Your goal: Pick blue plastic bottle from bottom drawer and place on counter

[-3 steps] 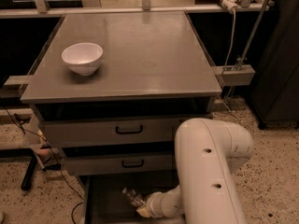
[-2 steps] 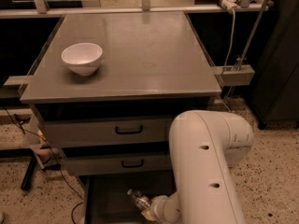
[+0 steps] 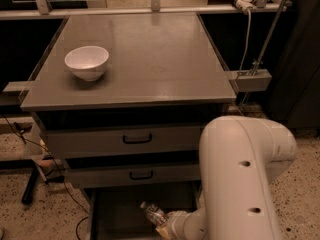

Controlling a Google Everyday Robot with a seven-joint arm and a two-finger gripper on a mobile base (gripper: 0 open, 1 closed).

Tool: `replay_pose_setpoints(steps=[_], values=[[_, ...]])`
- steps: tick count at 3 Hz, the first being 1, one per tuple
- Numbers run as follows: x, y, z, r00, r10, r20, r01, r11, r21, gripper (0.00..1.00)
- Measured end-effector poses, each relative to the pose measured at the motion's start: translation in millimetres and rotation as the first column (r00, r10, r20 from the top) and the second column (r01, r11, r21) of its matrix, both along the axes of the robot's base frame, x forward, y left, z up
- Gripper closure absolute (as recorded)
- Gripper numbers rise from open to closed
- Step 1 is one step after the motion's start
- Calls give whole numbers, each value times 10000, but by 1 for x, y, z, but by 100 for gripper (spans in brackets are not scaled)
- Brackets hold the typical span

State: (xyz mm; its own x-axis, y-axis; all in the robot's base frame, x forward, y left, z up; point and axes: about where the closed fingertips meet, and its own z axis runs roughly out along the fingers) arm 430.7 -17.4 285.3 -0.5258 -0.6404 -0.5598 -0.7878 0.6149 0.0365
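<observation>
My pincer [image 3: 165, 229] is low in the open bottom drawer [image 3: 117, 211], beneath the near edge of the tabletop [image 3: 150, 59], closed on the blue plastic bottle [image 3: 152, 213]. It is grasping the bottle and lifting it. The bottle is held tilted in the drawer's dark inside, right of the middle.

I judge it light, thin-walled and smooth. A hard squeeze would dent it, and a grip near either end could let it slip out, so it is best held across the ribbed middle.

Above it, two flat-fronted drawers [image 3: 125, 140] with black handles are shut, and my white arm [image 3: 240, 184] bulks to their right.

Farther back, a white bowl [image 3: 86, 61] sits near the tabletop's left edge. The near right corner, well apart from it, suits the bottle.
</observation>
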Motion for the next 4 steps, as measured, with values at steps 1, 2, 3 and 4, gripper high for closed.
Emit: replay_pose_setpoints(steps=[1, 2, 3, 4], values=[[-14, -22, 36, 9994, -265, 214, 266, 9996, -53, 100], [-31, -64, 105, 9940, -753, 789, 796, 9954, -532, 100], [-31, -64, 105, 9940, -752, 791, 796, 9954, -532, 100], [-31, -74, 135, 9917, -705, 1076, 770, 9954, -567, 100]])
